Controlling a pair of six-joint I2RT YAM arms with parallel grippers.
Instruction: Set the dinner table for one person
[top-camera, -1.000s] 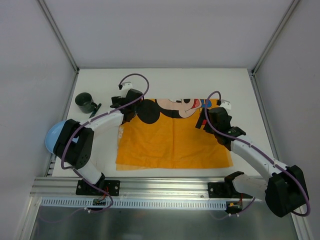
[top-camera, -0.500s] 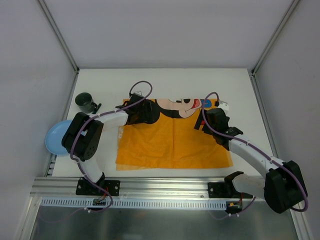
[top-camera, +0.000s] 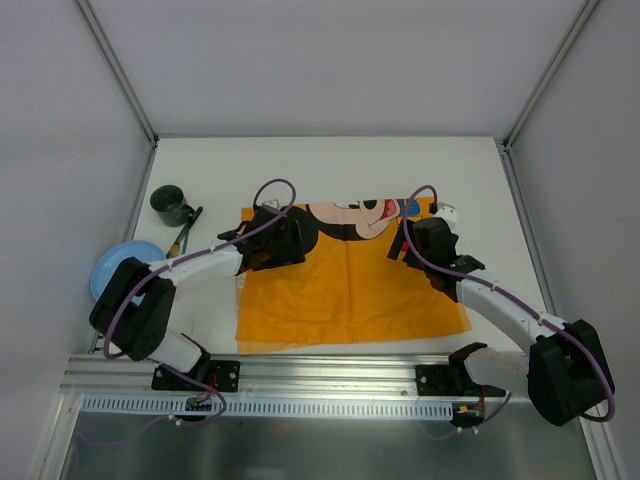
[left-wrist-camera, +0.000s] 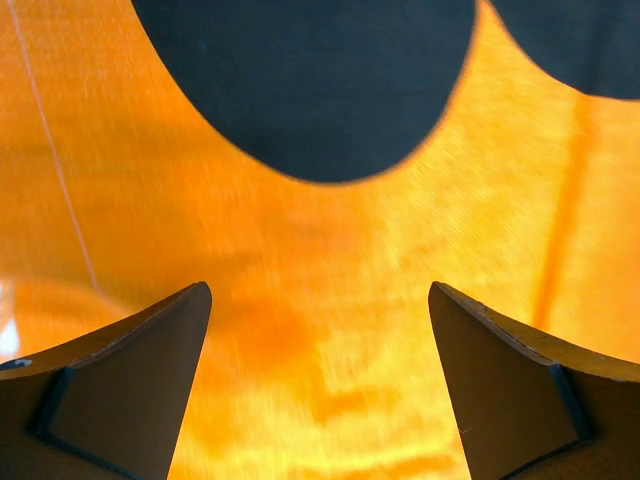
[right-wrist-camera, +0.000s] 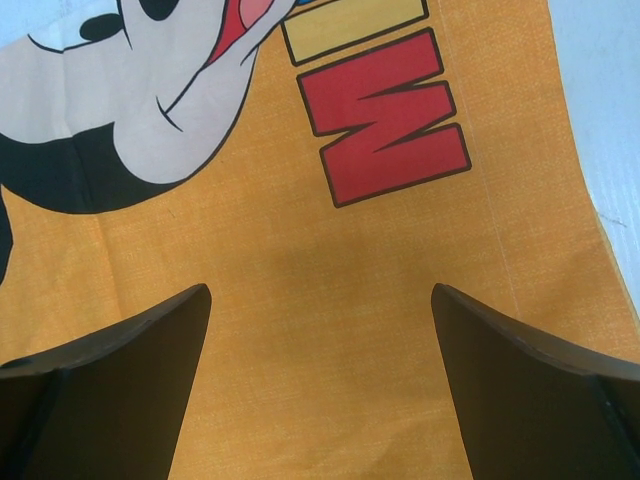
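The left arm has swung its elbow down toward the near rail and carried its gripper further onto the mat, but the plate it was covering a second ago is still partly hidden, and the mat's near edge has slid a little nearer the rail. The table lies white and flat between the grey walls, with the arms bolted along its near edge. The orange mat is spread in the middle of it, the cartoon face at the far side, and it looks mostly flat with a slight skew along its near edge. The left gripper hovers just over the cloth near a black ear with its jaws wide apart and nothing between them. The right gripper hangs over the far right corner by the red lettering, likewise spread and empty. A blue plate sits at the table's left edge, well clear of the mat. A dark cup stands beyond it, with a dark utensil just beside the cup; I can't tell which kind. To my eye the laying of the mat is ending, with both hands let go. Next, I'd guess, the left arm must reach back for the plate, catch its thin rim and set it in the middle of the mat without rucking the cloth.
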